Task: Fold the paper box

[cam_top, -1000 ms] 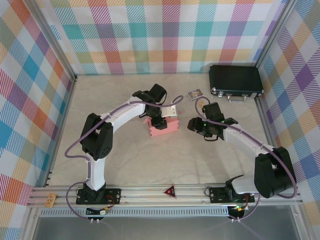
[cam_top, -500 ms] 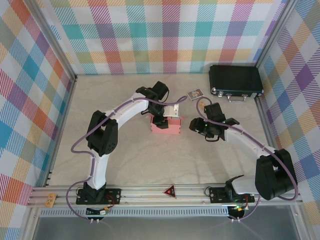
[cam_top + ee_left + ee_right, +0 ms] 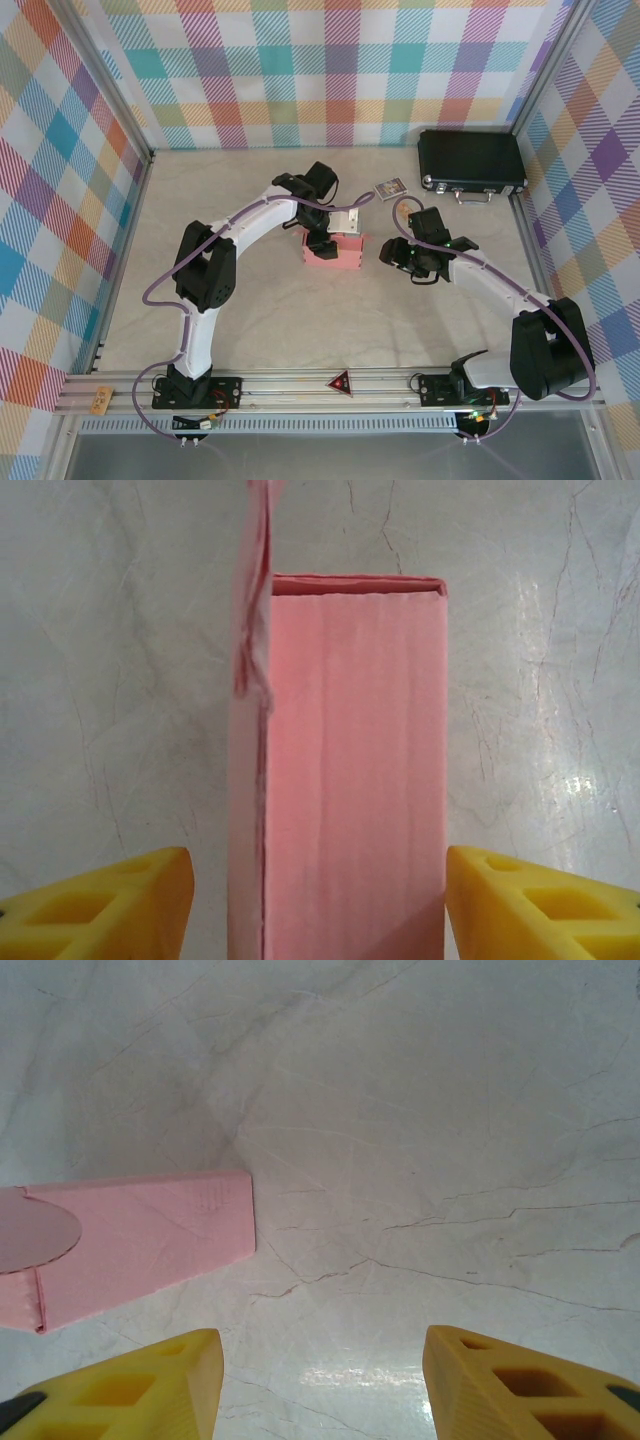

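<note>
The paper box (image 3: 337, 254) is a small salmon-pink folded box lying on the table mid-scene. My left gripper (image 3: 322, 240) hangs over its far-left end, pointing down. In the left wrist view the box (image 3: 345, 760) runs lengthwise between the yellow fingers, and the left gripper (image 3: 318, 905) is open: there is a gap on the left side, and the right finger (image 3: 500, 895) is close to the box wall. A thin flap (image 3: 255, 590) stands up along the box's left edge. My right gripper (image 3: 390, 252) is open and empty, just right of the box (image 3: 130, 1245).
A black hard case (image 3: 471, 160) lies at the back right by the wall. A small printed card (image 3: 390, 187) lies to the left of it. The enclosure's checked walls close in the back and both sides, and a metal rail (image 3: 300, 385) runs along the near edge.
The left arm shifted the box slightly to the right and squared it up, then its jaws widened off the box. The right arm has barely moved.
</note>
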You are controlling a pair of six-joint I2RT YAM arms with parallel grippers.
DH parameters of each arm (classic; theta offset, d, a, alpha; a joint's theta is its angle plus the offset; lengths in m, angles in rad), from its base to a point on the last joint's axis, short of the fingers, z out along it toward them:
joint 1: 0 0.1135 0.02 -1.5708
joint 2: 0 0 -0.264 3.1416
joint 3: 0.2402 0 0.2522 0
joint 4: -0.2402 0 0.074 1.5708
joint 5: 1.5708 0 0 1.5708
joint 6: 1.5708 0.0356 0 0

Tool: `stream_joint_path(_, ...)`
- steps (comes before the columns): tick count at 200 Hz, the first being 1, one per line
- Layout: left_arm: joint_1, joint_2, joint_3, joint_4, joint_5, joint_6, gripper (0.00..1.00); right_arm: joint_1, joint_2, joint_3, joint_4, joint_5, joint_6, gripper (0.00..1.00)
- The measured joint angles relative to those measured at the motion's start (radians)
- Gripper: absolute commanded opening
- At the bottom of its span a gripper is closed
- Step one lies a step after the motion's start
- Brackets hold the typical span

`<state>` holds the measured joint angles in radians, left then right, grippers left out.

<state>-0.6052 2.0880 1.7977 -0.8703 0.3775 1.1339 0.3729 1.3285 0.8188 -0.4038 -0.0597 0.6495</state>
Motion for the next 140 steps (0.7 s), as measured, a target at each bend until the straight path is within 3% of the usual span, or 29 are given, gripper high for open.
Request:
stream_joint_path(89,0.000,-0.009,0.000,0.012,-0.003,-0.100,0.91,-0.001,0.000,-0.002,-0.002,0.000,-0.008,0.56)
stream_joint_path(93,0.000,-0.014,0.000,0.012,-0.003,-0.106,0.96,-0.001,0.000,-0.002,-0.002,0.000,-0.009,0.56)
stream_joint_path(140,0.000,-0.150,-0.043,0.044,-0.004,-0.205,0.97,-0.001,0.000,0.011,-0.029,0.013,-0.060,0.58)
